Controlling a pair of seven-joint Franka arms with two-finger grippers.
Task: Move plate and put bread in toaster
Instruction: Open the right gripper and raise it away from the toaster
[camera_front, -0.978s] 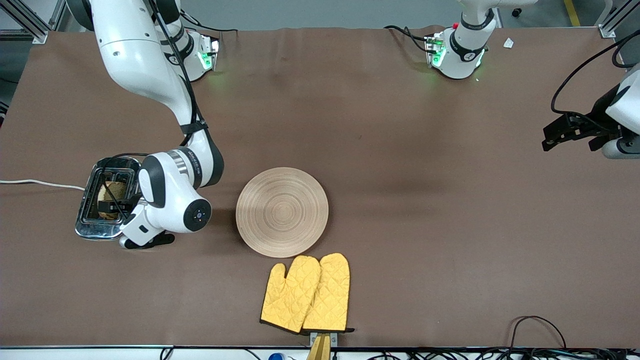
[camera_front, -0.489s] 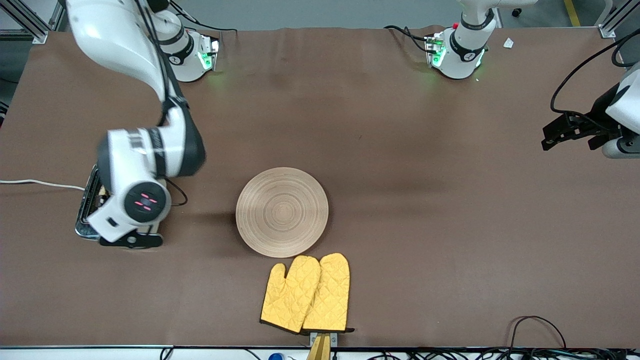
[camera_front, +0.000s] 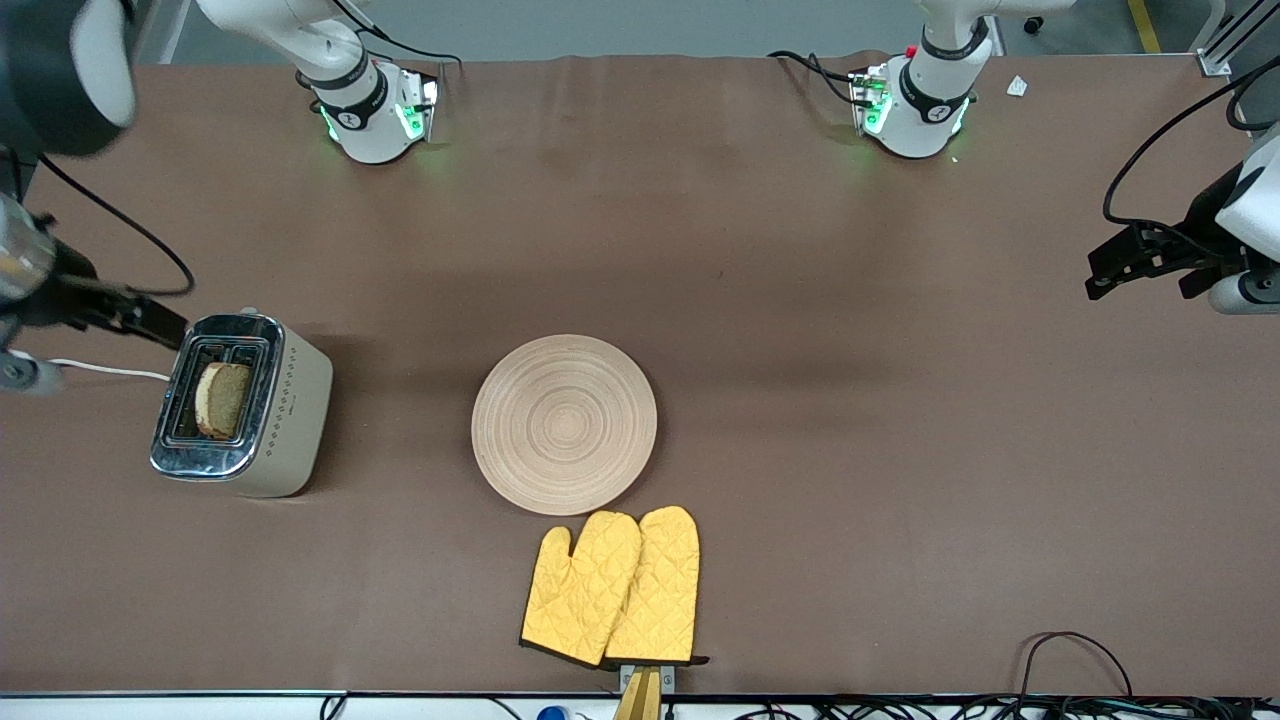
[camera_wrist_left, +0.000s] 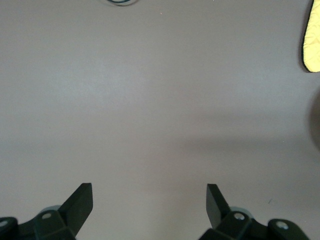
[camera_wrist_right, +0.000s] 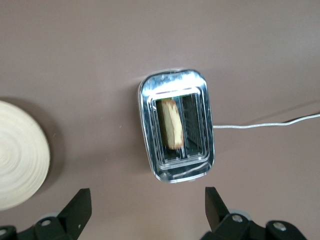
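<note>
From the front camera, the bread (camera_front: 222, 399) stands in a slot of the toaster (camera_front: 240, 405) at the right arm's end; the plate (camera_front: 564, 424) lies mid-table, empty. Right wrist view: right gripper (camera_wrist_right: 147, 210) hangs over the toaster, fingers wide apart, holding nothing. Left wrist view: left gripper (camera_wrist_left: 149, 202), likewise spread and empty, waits over bare table (camera_wrist_left: 150, 100).

Bare brown table (camera_front: 800, 250) runs wide between the two arm bases and the plate (camera_front: 564, 424). The toaster (camera_front: 240, 405) stands toward the right arm's end, bread (camera_front: 222, 400) filling one slot, the slot beside it free. Open cloth separates toaster and plate. Yellow oven mitts (camera_front: 612, 588) lie nearer the front camera, touching the plate's rim. The toaster's white cord (camera_front: 100, 368) trails off the table's end.
</note>
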